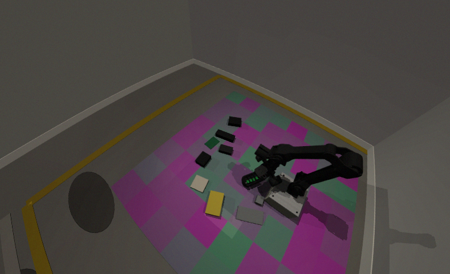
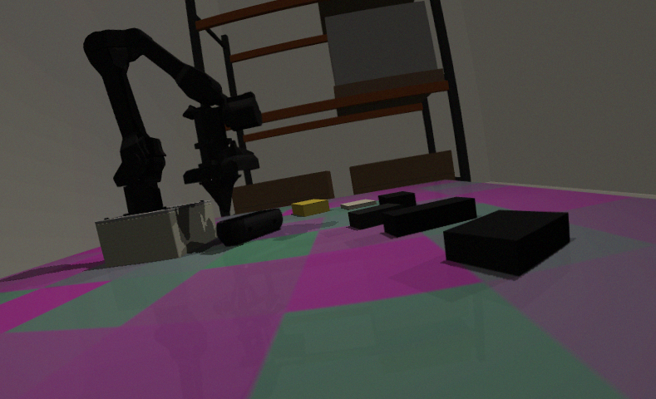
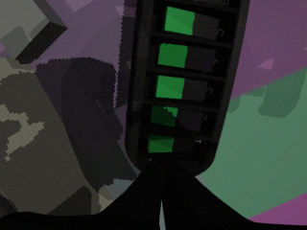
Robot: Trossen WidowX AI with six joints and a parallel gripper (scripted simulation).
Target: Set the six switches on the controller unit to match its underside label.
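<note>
The dark controller unit (image 1: pixel 251 182) (image 2: pixel 249 227) (image 3: pixel 142 107) sits on its base beside the robot's pale base, its switches facing up; its underside label is hidden. In the wrist view several rockers show green halves on the left and dark halves on the right; the top one is cut off by the frame edge. Which ends are pressed down is hard to tell in the dim light. My gripper (image 2: pixel 225 213) (image 3: pixel 161 160) is shut and empty, pointing down at the unit's end near switch 1. I cannot tell whether the tips touch it. The arm hides the tips in the top view.
A small grey block (image 1: pixel 259 200) and a flat grey plate (image 1: pixel 250 215) lie near the robot base (image 1: pixel 287 204). A yellow block (image 1: pixel 215 203) (image 2: pixel 310 208), a cream tile (image 1: pixel 199 183), a green plate (image 1: pixel 211 142) and several black blocks lie farther out.
</note>
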